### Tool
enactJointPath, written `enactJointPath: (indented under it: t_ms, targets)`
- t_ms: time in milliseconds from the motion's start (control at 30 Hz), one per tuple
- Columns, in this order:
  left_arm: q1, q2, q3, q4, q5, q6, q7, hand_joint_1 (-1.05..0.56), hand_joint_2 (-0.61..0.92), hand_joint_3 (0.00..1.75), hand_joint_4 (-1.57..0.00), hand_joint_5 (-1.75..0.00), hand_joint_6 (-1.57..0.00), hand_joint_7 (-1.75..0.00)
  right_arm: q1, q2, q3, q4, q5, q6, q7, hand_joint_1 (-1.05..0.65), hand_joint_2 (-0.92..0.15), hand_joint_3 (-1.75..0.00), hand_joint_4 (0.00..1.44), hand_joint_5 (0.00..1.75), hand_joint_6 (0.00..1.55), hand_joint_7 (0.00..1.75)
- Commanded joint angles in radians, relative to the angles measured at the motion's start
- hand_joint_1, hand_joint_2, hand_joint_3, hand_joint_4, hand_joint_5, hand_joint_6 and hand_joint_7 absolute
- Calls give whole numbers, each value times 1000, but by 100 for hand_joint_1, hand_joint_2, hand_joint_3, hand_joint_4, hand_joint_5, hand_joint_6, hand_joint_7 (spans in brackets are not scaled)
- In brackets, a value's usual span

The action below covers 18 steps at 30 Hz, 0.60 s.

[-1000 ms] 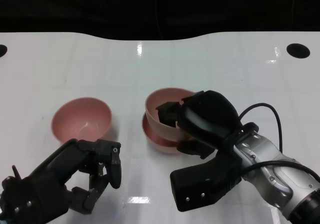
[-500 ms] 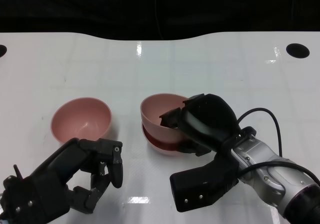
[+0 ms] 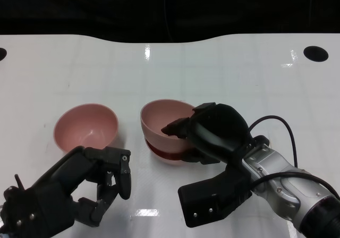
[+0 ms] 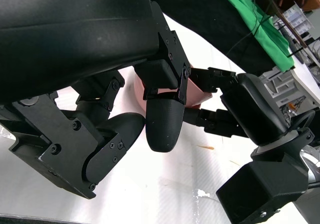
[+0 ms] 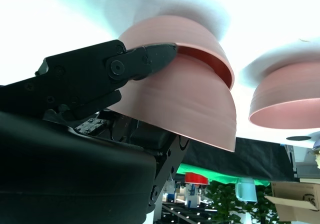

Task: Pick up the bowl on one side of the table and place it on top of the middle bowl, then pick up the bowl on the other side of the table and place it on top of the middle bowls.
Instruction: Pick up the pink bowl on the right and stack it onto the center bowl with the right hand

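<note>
Two pink bowls are nested at the table's middle. The upper bowl (image 3: 162, 121) sits tilted in the lower bowl (image 3: 166, 155) and leans to the left. My right hand (image 3: 212, 134) is letting go of the upper bowl's right rim, fingertips inside and the rest outside. The right wrist view shows this upper bowl (image 5: 185, 104) resting in the lower bowl (image 5: 170, 31). A third pink bowl (image 3: 86, 127) stands alone on the left, upright and empty. Just in front of that bowl hovers my left hand (image 3: 93, 185), fingers bent and closed together, holding nothing.
The white table (image 3: 223, 73) has a dark hole (image 3: 316, 53) at its far right corner and another at the far left edge. A black cable (image 3: 276, 122) loops off my right wrist. Beyond the table's far edge everything is dark.
My right hand has carried the upper bowl to the left, and it now overhangs the lower bowl's left side. The left hand and the left bowl have not moved.
</note>
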<state>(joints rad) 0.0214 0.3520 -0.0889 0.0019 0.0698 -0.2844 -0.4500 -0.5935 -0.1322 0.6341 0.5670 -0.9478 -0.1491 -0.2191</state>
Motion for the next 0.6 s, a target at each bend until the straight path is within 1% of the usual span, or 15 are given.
enactJointPath:
  t_ms: [33, 133, 233, 400, 467, 500, 567, 600]
  targets:
    - [-8, 15, 0, 1, -1, -10, -3, -8, 34, 143, -87, -174, -80, -157, 0, -18, 5, -9, 3, 2, 10, -57, -92, -11, 53, 42, 65, 0]
    - [-9, 14, 0, 5, -3, -7, -4, -8, 34, 143, -87, -174, -79, -157, 6, -31, 8, -25, -2, 1, 13, -58, -92, -12, 53, 43, 65, 0]
    - [-10, 16, 0, 6, 1, -5, -4, -9, 35, 143, -87, -174, -79, -157, 14, -49, 6, -58, 0, 4, 40, -58, -92, -13, 52, 42, 65, 0]
    - [-8, 16, 0, -2, 0, 7, -3, -9, 35, 143, -86, -174, -80, -157, 32, -78, -2, -127, 11, 12, 112, -62, -92, -17, 42, 38, 56, 0]
    - [-8, 15, 2, -1, -3, 9, -4, -9, 35, 143, -86, -174, -80, -157, 37, -85, -4, -148, 12, 16, 135, -63, -92, -18, 42, 38, 55, 0]
    - [-8, 15, 2, 0, -6, 11, -4, -9, 35, 143, -87, -174, -80, -157, 39, -90, -6, -160, 14, 19, 149, -66, -92, -20, 37, 36, 51, 0]
    - [-10, 16, 3, 4, -7, 8, -6, -9, 35, 143, -87, -174, -80, -157, 47, -101, -8, -189, 12, 24, 173, -68, -92, -21, 35, 35, 48, 0]
    - [-11, 17, 2, 6, -6, 5, -6, -10, 35, 143, -87, -174, -79, -157, 51, -106, -8, -203, 9, 26, 180, -71, -92, -22, 31, 34, 44, 0]
